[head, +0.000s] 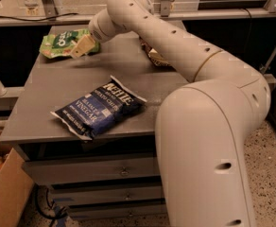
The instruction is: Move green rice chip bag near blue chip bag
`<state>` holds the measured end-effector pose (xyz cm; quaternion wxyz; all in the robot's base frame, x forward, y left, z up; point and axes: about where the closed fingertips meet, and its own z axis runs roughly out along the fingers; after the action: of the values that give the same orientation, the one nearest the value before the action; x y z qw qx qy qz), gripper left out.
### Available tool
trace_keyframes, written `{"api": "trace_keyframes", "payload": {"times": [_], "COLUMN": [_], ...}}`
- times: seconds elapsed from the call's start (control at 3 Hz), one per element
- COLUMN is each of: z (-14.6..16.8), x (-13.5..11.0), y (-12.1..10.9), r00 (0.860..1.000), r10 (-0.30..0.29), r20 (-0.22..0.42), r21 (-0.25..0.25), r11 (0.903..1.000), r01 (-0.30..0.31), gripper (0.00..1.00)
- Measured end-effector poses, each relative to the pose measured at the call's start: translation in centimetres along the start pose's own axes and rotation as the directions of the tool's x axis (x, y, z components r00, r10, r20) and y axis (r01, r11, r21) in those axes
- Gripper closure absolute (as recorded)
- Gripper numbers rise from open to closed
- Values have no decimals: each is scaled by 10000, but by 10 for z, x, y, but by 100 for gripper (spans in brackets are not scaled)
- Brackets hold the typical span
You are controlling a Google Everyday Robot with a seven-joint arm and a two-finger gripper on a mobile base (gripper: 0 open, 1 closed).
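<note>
The green rice chip bag (60, 42) lies at the far left corner of the grey table (38, 108). My gripper (83, 46) is at the bag's right edge, low over the table and touching or just above the bag. The blue chip bag (98, 109) with white "Kettle" lettering lies flat near the table's front edge, well apart from the green bag. My arm reaches in from the right across the back of the table.
A brown-and-cream bag (154, 56) lies at the back of the table, mostly hidden behind my arm. Drawers (90, 171) sit under the tabletop. A cardboard box (3, 193) stands on the floor at lower left. A rail (43, 18) runs behind the table.
</note>
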<state>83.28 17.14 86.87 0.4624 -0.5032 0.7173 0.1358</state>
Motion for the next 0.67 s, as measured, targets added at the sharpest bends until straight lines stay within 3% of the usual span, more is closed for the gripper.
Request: {"api": "trace_keyframes", "payload": {"times": [0.33, 0.67], "z": [10, 14], "x": [7, 9], "y": [-5, -10], "r00": [9996, 9989], "r10": [267, 430], "r20": [-106, -197], "r21": [83, 253], "r11": [9996, 9988], "r01": [-266, -424], "gripper": [0, 18]}}
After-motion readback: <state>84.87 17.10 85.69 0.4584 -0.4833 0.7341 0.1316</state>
